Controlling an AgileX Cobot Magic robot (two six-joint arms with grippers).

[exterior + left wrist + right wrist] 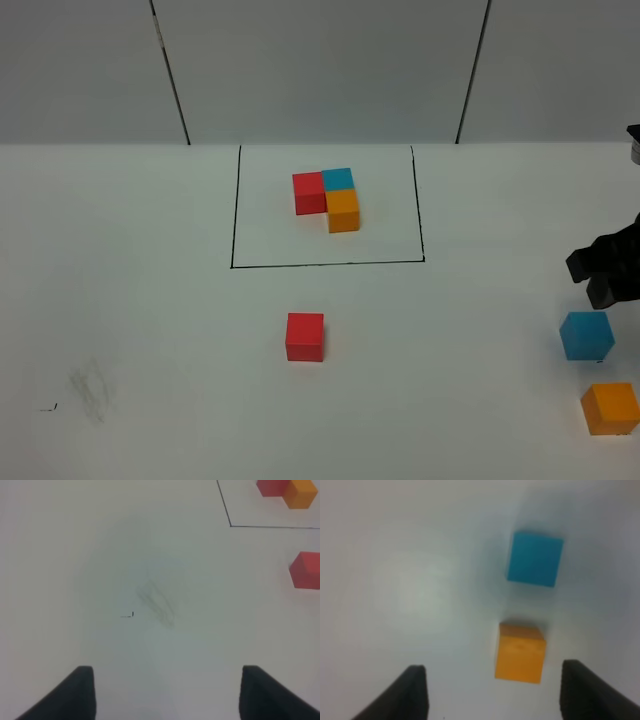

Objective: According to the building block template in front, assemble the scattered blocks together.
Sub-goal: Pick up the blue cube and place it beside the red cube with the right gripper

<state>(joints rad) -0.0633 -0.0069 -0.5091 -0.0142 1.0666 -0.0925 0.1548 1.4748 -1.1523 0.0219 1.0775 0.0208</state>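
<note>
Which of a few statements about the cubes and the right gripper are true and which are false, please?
1. The loose red cube lies outside the drawn frame. True.
2. The loose blue cube touches the loose orange cube. False: a gap separates them.
3. The right gripper holds a cube. False: it is open and empty.
4. The template forms an L of three cubes. True.

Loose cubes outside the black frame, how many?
3. The red cube sits in front of the frame; the blue cube and orange cube lie at the far right, orange nearer the camera. None appears hidden.
</note>
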